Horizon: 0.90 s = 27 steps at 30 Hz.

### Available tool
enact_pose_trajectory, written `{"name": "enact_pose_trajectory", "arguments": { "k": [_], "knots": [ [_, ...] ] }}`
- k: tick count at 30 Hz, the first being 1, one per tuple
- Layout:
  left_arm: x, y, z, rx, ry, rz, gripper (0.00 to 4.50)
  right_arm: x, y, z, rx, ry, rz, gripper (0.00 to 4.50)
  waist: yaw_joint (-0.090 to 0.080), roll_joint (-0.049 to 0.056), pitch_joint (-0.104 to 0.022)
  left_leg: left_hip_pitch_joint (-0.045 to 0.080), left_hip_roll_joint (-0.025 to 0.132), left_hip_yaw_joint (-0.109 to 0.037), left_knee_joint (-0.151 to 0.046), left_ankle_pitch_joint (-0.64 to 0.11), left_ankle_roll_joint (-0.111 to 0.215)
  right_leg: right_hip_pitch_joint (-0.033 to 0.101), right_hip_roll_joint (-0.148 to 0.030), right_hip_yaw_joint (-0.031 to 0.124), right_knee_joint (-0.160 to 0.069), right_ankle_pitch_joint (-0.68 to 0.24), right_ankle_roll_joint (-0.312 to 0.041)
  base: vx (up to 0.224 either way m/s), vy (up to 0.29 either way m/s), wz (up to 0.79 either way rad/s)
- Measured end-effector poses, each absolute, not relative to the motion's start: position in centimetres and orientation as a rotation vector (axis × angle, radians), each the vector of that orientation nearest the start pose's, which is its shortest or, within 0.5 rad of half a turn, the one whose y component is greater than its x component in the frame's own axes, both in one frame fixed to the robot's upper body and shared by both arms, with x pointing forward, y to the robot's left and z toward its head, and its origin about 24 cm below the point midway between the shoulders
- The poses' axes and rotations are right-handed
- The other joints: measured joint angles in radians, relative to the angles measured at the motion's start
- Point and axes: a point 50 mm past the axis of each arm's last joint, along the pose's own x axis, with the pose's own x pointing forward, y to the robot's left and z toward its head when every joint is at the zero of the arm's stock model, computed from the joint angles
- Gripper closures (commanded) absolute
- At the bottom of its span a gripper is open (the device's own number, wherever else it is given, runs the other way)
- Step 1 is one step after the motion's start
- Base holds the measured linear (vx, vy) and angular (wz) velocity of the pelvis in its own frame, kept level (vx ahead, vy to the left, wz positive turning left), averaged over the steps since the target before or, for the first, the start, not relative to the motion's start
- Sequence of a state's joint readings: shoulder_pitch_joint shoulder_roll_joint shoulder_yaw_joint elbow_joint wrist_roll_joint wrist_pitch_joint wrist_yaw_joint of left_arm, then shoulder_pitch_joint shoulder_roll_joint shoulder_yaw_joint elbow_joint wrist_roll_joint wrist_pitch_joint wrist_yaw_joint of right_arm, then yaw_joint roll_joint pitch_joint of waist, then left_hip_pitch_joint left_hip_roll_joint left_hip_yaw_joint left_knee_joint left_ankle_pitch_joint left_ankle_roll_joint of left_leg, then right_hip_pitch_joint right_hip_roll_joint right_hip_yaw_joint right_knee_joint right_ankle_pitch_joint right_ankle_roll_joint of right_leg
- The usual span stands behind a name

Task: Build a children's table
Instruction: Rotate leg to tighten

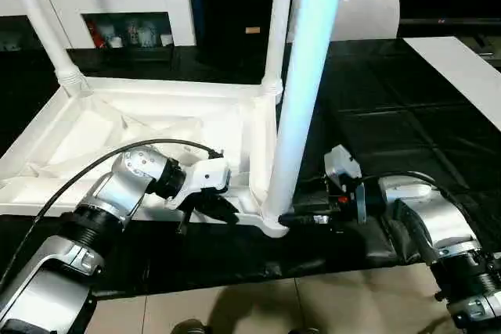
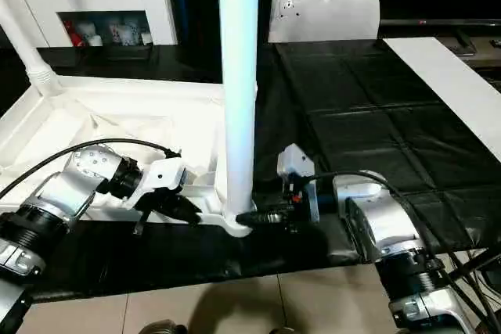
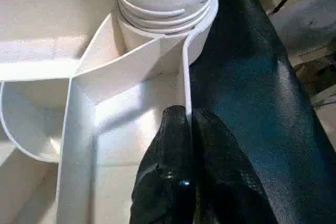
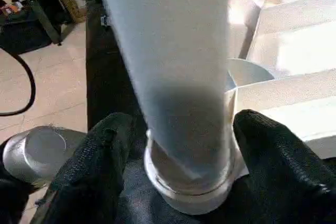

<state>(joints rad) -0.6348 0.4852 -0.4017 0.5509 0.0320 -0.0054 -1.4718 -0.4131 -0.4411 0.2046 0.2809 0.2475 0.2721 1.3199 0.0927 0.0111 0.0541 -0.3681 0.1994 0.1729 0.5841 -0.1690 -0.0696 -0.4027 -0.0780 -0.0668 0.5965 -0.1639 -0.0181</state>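
I see the white tabletop [image 1: 117,127] lying ribbed underside up on a black mat [image 2: 368,123]. Three legs stand in its corner sockets; the near leg [image 1: 301,91] rises at the corner closest to me. My right gripper [image 4: 181,156] is spread wide around that leg's base, seemingly not touching. My left gripper [image 3: 189,145] is pinched closed on the tabletop's thin edge wall.

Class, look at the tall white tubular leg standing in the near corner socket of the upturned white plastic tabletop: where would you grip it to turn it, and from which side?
Grip the white tubular leg low on its round shaft, just above the corner socket, coming level from the open side over the black mat; the tabletop's ribs block the other side.
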Motion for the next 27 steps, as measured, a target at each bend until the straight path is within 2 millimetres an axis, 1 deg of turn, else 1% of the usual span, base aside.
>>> {"name": "enact_pose_trajectory", "arguments": {
  "k": [5, 8, 9, 10, 14, 16, 19, 20, 22, 24, 25, 27],
  "knots": [
    [30.5, 14.3, 6.6, 0.601, 0.518, -1.643, 4.50, 28.7, -13.8, 6.9, -0.094, 0.325, 1.452, 1.92, 0.001, 0.000, 0.000, 0.000, 0.000, 0.000, 0.000, 0.000, 0.000, 0.000, 0.000, 0.000, 0.000, 0.000, 0.000, 0.000, 0.000, 0.00],
    [30.5, 14.3, 6.6, 0.601, 0.517, -1.643, 4.50, 28.7, -13.6, 6.7, -0.081, 0.326, 1.462, 2.04, 0.001, 0.000, 0.000, 0.000, 0.000, 0.000, 0.001, 0.000, 0.000, 0.000, 0.000, 0.000, 0.000, 0.000, 0.000, 0.000, 0.000, 0.00],
    [30.5, 14.3, 6.6, 0.601, 0.517, -1.643, 4.50, 28.6, -13.6, 6.6, -0.072, 0.329, 1.464, 2.24, 0.001, 0.000, 0.000, 0.000, 0.000, 0.000, 0.001, 0.000, 0.000, 0.000, 0.000, 0.000, 0.000, 0.000, 0.000, 0.000, 0.000, 0.00],
    [30.5, 14.3, 6.6, 0.602, 0.517, -1.643, 4.50, 28.6, -13.6, 6.6, -0.069, 0.328, 1.466, 2.24, 0.001, 0.000, 0.000, 0.000, 0.000, 0.000, 0.001, 0.000, 0.000, 0.000, 0.000, 0.000, 0.000, 0.000, 0.000, 0.000, 0.000, 0.00],
    [30.5, 14.3, 6.6, 0.600, 0.516, -1.643, 4.50, 28.6, -13.6, 6.6, -0.063, 0.330, 1.468, 2.49, 0.001, 0.000, 0.000, 0.000, 0.000, 0.000, 0.001, 0.000, 0.000, 0.000, 0.000, 0.000, 0.000, 0.000, 0.000, 0.000, 0.000, 0.00],
    [30.5, 14.2, 6.6, 0.592, 0.513, -1.643, 4.50, 28.6, -13.6, 6.6, -0.054, 0.334, 1.464, 2.51, 0.001, 0.000, 0.000, 0.000, 0.000, 0.000, 0.001, 0.000, 0.000, 0.000, 0.000, 0.000, 0.000, 0.000, 0.000, 0.000, 0.000, 0.00],
    [30.7, 14.0, 6.5, 0.557, 0.520, -1.615, 4.50, 28.3, -13.4, 6.5, -0.028, 0.331, 1.432, 2.53, 0.003, 0.000, 0.000, 0.000, 0.000, 0.000, 0.001, 0.000, 0.000, 0.001, 0.000, 0.000, 0.000, 0.000, 0.000, 0.000, 0.000, 0.00],
    [30.8, 14.0, 6.4, 0.544, 0.523, -1.589, 4.50, 28.2, -13.5, 6.4, -0.013, 0.330, 1.391, 2.53, 0.004, 0.000, 0.000, 0.001, 0.000, 0.000, 0.001, 0.000, 0.000, 0.002, 0.000, 0.000, 0.001, 0.000, 0.000, 0.000, 0.000, 0.00],
    [31.1, 13.8, 6.3, 0.506, 0.534, -1.525, 4.50, 28.4, -13.3, 6.2, -0.005, 0.323, 1.315, 2.54, -0.001, 0.000, 0.000, 0.002, 0.000, 0.000, 0.002, 0.000, 0.000, 0.002, 0.000, 0.000, 0.001, -0.001, 0.002, 0.000, 0.000, 0.00],
    [31.6, 13.7, 6.1, 0.458, 0.544, -1.416, 4.50, 29.0, -12.8, 6.1, -0.017, 0.314, 1.188, 2.54, -0.009, 0.000, 0.000, 0.004, 0.000, 0.000, 0.002, 0.000, 0.000, 0.002, 0.000, 0.000, 0.001, -0.001, 0.003, 0.000, 0.000, 0.00],
    [31.8, 13.5, 6.0, 0.442, 0.549, -1.372, 4.50, 29.3, -12.5, 6.0, -0.009, 0.312, 1.127, 2.54, -0.016, 0.000, 0.000, 0.005, 0.000, 0.000, 0.002, 0.000, 0.000, 0.003, 0.000, 0.000, 0.001, -0.001, 0.003, 0.000, 0.000, 0.00],
    [32.1, 13.0, 5.8, 0.404, 0.551, -1.298, 4.50, 29.8, -12.2, 5.9, 0.012, 0.313, 1.010, 2.55, -0.035, 0.001, -0.001, 0.007, 0.000, 0.000, 0.003, 0.000, 0.000, 0.004, 0.000, 0.000, -0.001, -0.002, 0.004, 0.000, 0.000, 0.00]
  ]
}}
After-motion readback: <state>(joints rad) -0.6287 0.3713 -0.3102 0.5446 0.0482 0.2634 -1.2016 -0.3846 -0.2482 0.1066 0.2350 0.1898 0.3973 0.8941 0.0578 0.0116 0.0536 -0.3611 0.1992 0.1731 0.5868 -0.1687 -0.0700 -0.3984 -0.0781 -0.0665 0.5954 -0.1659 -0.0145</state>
